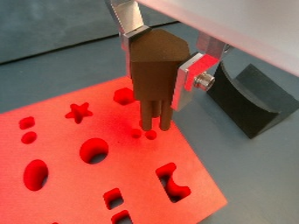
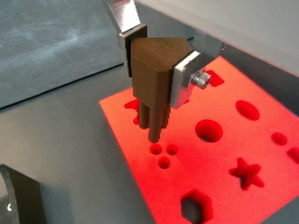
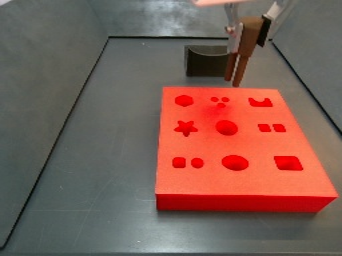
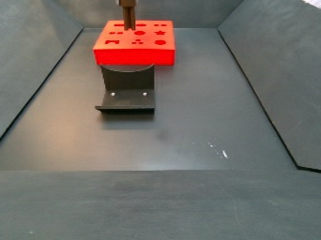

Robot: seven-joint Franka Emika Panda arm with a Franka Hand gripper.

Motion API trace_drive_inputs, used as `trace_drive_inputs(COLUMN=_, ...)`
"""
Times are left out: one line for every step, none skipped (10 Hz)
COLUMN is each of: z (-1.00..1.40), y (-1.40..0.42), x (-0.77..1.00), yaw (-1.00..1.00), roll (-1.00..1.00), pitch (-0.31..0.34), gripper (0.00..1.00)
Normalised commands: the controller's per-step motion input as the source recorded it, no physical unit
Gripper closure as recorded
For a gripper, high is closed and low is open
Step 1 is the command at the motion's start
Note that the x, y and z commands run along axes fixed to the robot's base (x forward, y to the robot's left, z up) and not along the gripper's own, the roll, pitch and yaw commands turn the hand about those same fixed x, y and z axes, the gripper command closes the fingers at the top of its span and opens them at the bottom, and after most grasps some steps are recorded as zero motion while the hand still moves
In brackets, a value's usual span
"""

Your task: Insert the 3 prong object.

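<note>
My gripper [image 1: 163, 57] is shut on the 3 prong object [image 1: 155, 79], a brown peg with a flat top and three thin prongs hanging down. I hold it upright over the red board [image 1: 70, 157]. The prong tips hang just above the cluster of three small round holes [image 2: 163, 156], close beside them and not inside. The gripper [image 2: 158, 54] and the peg [image 2: 149, 83] show in both wrist views. In a side view the peg [image 3: 242, 60] hangs over the board's far edge [image 3: 241, 150]. It shows small in a side view [image 4: 127, 17].
The red board [image 4: 135, 47] has several shaped holes: a star, circles, squares, a hexagon. The dark grey notched block [image 1: 251, 101] lies on the grey floor right beside the board [image 4: 127, 98]. Dark walls enclose the floor.
</note>
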Motion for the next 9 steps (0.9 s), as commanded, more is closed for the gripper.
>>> trace_drive_inputs(z=-0.41, y=0.03, x=0.36, yaw=-0.45, roll=0.06, pitch=0.157, gripper=1.00)
trace_drive_inputs(z=-0.28, y=0.05, x=0.28, yaw=-0.41, roll=0.00, pitch=0.204, gripper=1.00)
trace_drive_inputs(z=-0.14, y=0.04, x=0.16, yaw=-0.29, roll=-0.13, pitch=0.187, gripper=1.00)
trace_drive_inputs(z=0.22, y=0.00, x=0.19, yaw=-0.20, roll=-0.25, pitch=0.150, gripper=1.00)
trace_drive_inputs(z=0.27, y=0.05, x=0.11, yaw=-0.09, roll=-0.39, pitch=0.121, gripper=1.00)
trace_drive_inputs(z=0.01, y=0.15, x=0.00, yaw=-0.06, roll=-0.44, pitch=0.099, gripper=1.00)
trace_drive_inputs(z=-0.04, y=0.01, x=0.00, yaw=0.00, roll=-0.15, pitch=0.001, gripper=1.00)
trace_drive_inputs(z=-0.03, y=0.00, x=-0.01, yaw=-0.01, roll=-0.11, pitch=0.000, gripper=1.00)
trace_drive_inputs(z=-0.05, y=0.00, x=-0.12, yaw=0.00, roll=-0.04, pitch=-0.056, gripper=1.00)
